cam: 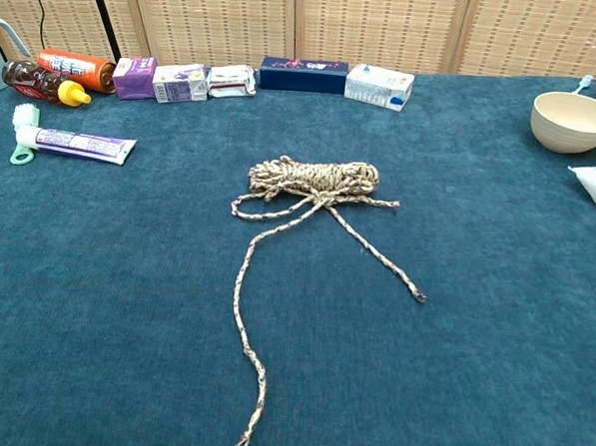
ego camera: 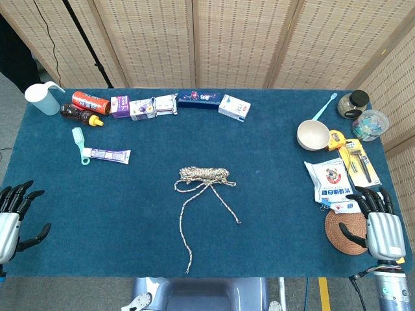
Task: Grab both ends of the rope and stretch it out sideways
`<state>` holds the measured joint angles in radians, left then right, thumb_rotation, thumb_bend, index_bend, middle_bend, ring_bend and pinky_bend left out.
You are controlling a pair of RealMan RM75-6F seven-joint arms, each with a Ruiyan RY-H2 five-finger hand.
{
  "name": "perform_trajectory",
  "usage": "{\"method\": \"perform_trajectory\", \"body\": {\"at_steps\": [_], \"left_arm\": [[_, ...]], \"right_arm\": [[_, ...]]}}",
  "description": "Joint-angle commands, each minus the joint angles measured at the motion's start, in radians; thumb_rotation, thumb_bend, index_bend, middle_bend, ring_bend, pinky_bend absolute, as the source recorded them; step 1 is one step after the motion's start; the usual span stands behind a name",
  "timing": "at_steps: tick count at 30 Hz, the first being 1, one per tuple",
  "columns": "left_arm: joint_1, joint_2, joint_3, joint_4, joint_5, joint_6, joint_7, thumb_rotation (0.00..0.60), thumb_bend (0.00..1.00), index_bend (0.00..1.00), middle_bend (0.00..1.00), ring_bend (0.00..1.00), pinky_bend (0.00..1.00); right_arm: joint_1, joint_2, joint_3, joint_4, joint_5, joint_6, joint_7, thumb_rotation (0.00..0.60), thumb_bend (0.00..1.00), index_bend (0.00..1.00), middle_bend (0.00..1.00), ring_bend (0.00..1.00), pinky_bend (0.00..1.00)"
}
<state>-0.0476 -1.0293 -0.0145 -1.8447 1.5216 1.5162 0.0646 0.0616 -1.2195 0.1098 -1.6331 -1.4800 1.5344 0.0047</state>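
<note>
Contents of the blue table point(ego camera: 130, 214), counted.

- Rope point(ego camera: 203, 176): one, a coiled bundle with two loose ends, centre.
- Hands: two, the left hand point(ego camera: 14, 214) at the near left edge and the right hand point(ego camera: 379, 223) at the near right edge.
- Pitcher point(ego camera: 43, 98): one, far left.
- Bottles point(ego camera: 81, 114): two, lying far left.
- Small cartons and packets point(ego camera: 142, 107): three in the far row.
- Dark blue box point(ego camera: 200, 98): one.
- White box point(ego camera: 234, 107): one.
- Toothpaste tube point(ego camera: 109, 155): one.
- Green brush point(ego camera: 80, 144): one.
- Bowl point(ego camera: 313, 135): one, right.
- Toothbrush point(ego camera: 325, 106): one.
- Jars point(ego camera: 353, 103): two, far right.
- White bag point(ego camera: 331, 181): one.
- Carded tool pack point(ego camera: 358, 162): one.
- Woven coaster point(ego camera: 340, 234): one, near right.
</note>
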Motion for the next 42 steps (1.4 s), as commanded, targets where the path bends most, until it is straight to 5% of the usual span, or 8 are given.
{"method": "perform_trajectory", "body": {"at_steps": [1,19,25,42], "left_arm": [[0.0,-0.002,0.001,0.001,-0.001,-0.003,-0.001,0.542,0.28,0.21,0.09,0.08,0.0],[-0.001,-0.007,0.002,0.031,0.005,-0.007,-0.035,0.542,0.28,0.23,0.1,0.09,0.0],[-0.008,-0.006,0.0,0.033,0.0,-0.019,-0.021,0.542,0.28,0.26,0.17,0.15,0.0],[-0.043,0.003,-0.006,0.061,0.037,-0.044,0.037,0.6,0.28,0.29,0.19,0.19,0.0]], "right_arm": [[0.001,0.001,0.0,-0.001,0.0,0.0,-0.001,0.6,0.25,0.28,0.17,0.15,0.03],[0.0,0.011,0.005,-0.029,0.002,0.007,-0.028,0.6,0.25,0.28,0.17,0.15,0.03],[0.002,0.009,0.006,-0.032,0.007,0.002,-0.034,0.6,0.25,0.28,0.17,0.15,0.03],[0.001,0.016,0.01,-0.04,0.014,0.005,-0.04,0.6,0.25,0.28,0.17,0.15,0.03]]}}
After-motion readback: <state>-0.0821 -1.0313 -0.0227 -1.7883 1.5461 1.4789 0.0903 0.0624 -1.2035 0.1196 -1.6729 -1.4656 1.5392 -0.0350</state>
